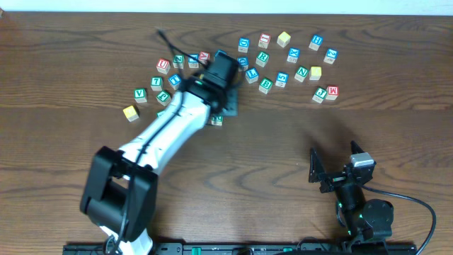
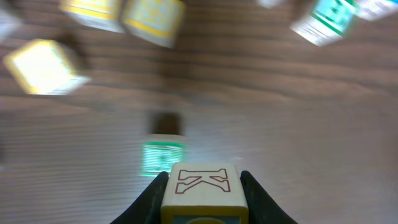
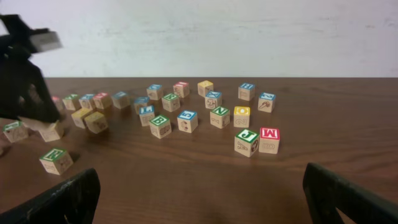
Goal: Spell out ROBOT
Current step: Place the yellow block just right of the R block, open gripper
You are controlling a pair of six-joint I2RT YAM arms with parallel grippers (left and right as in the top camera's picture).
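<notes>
My left gripper is shut on a yellow-edged block with a red K and holds it above the wood table. In the overhead view the left gripper hangs over the left part of the block cluster, just above a green block, which also shows blurred under the jaws in the left wrist view. My right gripper is open and empty, well above bare table at the front right. A green B block lies in the cluster ahead of it.
Several letter blocks are scattered across the back of the table, from a yellow block at the left to the J block and M block at the right. The left arm stretches diagonally over the table's left half.
</notes>
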